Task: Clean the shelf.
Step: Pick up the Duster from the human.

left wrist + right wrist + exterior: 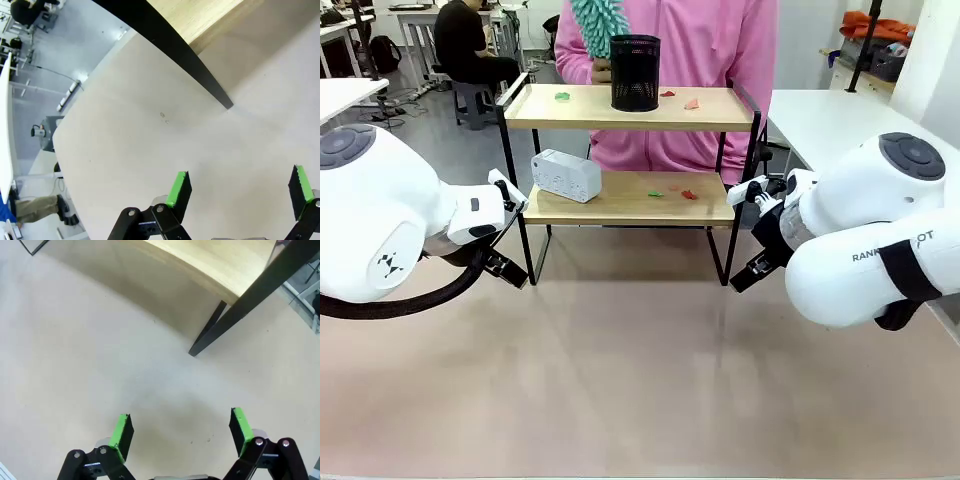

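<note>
The shelf (630,108) stands at the middle of the far table side, two light wooden boards on a thin black frame. Small red and green scraps (667,93) lie on its top board, and more scraps (687,194) on the lower board. My left gripper (506,268) hovers low by the shelf's front left leg, and my right gripper (748,273) by the front right leg. The left wrist view has my left gripper (240,187) open over bare table, with a shelf leg (175,50) ahead. In the right wrist view my right gripper (181,430) is open too, short of a shelf leg (235,315).
A black mesh cup (635,72) stands on the top board, with a teal duster (598,25) rising behind it. A white box (566,175) sits on the lower board's left. A person in pink (720,50) stands behind the shelf. The beige table (640,380) spreads out in front.
</note>
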Action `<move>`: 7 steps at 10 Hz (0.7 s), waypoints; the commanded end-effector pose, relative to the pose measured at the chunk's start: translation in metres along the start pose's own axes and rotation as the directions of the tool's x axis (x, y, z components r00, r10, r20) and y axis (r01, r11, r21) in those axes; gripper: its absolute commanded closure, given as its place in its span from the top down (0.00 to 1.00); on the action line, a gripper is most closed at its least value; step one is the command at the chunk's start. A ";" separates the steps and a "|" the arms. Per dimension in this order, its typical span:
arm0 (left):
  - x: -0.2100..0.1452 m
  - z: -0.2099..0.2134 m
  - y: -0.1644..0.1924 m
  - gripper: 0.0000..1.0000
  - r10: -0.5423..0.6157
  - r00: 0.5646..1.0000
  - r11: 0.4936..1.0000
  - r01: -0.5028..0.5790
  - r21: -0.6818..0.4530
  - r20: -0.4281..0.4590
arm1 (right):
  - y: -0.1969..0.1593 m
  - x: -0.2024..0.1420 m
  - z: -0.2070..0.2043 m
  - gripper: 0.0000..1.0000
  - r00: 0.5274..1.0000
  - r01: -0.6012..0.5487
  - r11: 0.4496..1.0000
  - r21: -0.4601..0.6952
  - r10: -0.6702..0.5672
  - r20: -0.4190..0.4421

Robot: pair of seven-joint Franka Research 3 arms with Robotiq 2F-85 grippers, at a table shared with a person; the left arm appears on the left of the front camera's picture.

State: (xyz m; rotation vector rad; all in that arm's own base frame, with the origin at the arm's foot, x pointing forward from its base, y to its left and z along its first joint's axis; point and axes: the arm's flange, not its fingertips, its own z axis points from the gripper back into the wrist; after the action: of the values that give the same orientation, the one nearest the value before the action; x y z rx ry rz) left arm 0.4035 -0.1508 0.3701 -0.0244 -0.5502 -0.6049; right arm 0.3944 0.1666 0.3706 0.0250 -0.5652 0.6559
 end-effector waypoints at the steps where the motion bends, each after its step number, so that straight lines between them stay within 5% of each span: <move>1: 0.000 0.000 0.000 1.00 0.000 1.000 1.000 0.000 0.000 0.000 | 0.000 0.000 0.000 1.00 1.000 0.000 1.000 0.000 0.000 0.000; 7: 0.000 0.000 0.000 1.00 0.000 1.000 1.000 0.000 0.000 0.000 | 0.000 0.000 0.000 1.00 1.000 0.000 1.000 0.000 0.000 0.000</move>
State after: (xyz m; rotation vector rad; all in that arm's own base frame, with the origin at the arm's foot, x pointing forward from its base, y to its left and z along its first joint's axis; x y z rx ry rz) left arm 0.4035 -0.1508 0.3701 -0.0246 -0.5502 -0.6045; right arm 0.3944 0.1666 0.3705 0.0245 -0.5652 0.6565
